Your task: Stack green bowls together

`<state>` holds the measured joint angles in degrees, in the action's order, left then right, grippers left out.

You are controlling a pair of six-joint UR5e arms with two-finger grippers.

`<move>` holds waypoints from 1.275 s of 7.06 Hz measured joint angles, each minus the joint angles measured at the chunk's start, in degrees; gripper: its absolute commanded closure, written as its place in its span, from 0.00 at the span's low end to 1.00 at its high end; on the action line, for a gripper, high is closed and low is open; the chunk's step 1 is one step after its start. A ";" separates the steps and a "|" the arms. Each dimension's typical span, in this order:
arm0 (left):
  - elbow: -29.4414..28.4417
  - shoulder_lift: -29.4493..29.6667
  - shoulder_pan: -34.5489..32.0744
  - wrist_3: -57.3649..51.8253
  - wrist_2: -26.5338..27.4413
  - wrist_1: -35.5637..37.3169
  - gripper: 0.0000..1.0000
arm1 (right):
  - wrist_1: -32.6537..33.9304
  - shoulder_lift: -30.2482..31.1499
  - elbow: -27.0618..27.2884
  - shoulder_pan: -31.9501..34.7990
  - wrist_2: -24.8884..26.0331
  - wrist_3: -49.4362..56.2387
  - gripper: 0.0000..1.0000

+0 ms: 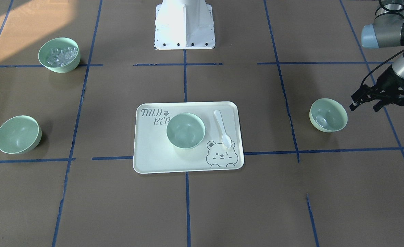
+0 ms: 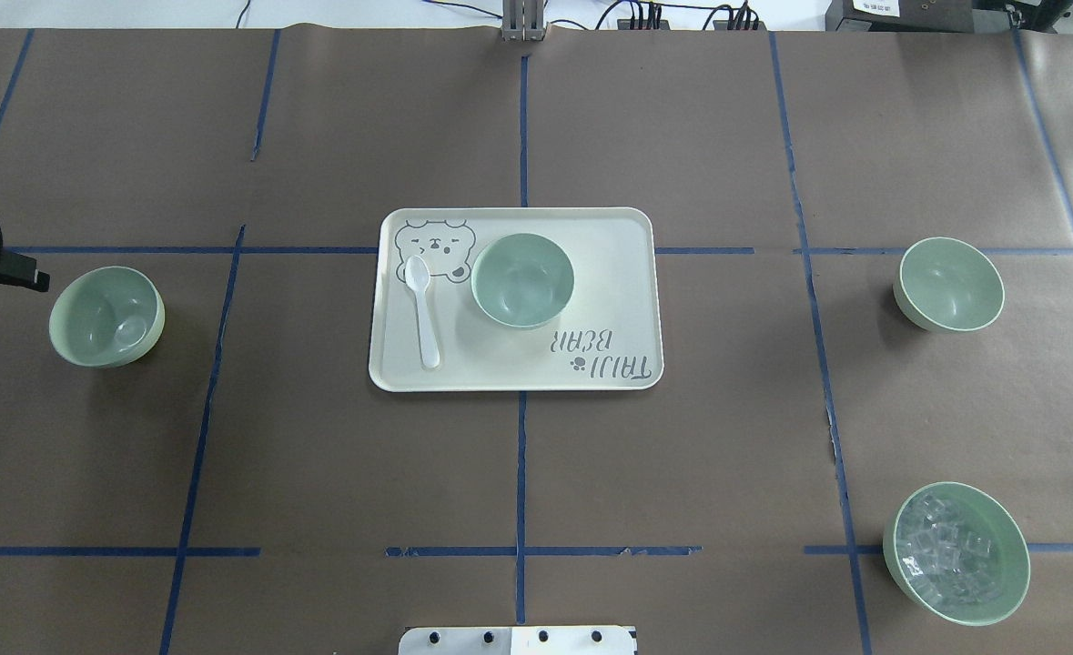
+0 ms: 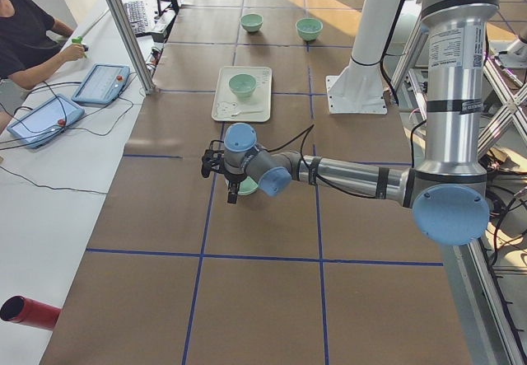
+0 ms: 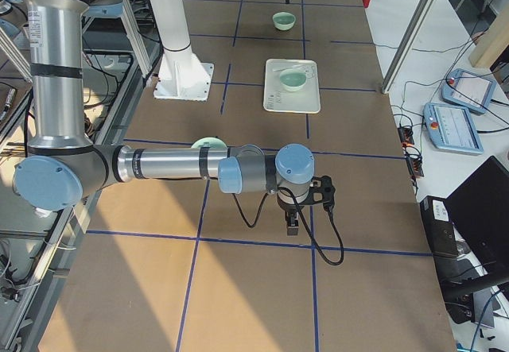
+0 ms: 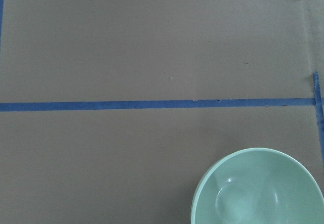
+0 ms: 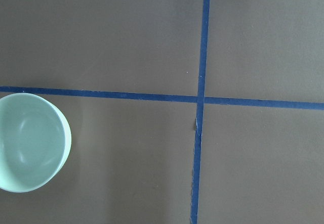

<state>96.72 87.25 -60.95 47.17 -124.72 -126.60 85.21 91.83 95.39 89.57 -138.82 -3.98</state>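
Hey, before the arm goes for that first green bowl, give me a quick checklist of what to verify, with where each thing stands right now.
1. Left gripper open: ok, jaws spread, holding nothing.
2. Left gripper centred over left bowl: not ok, it is off to one side of it.
3. Left bowl empty: ok, nothing inside.
4. Tray bowl upright, spoon apart from it: ok.
5. Right gripper state: open, holding nothing.
6. Ice bowl away from the others: ok.
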 measured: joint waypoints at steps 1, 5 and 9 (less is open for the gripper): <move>-0.87 0.20 2.46 2.55 2.35 -1.61 0.00 | -3.69 -0.09 -0.63 -1.23 0.04 -3.55 0.00; -5.48 0.71 5.70 4.59 4.11 -6.86 0.41 | -13.62 -0.42 -2.04 -6.41 0.37 -16.14 0.00; -6.41 1.33 6.44 5.46 4.03 -7.19 1.00 | -14.01 -2.85 -4.14 -8.11 0.40 -16.93 0.00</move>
<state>90.31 88.58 -54.51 52.63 -120.69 -133.79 71.20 88.97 91.25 81.46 -138.42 -20.91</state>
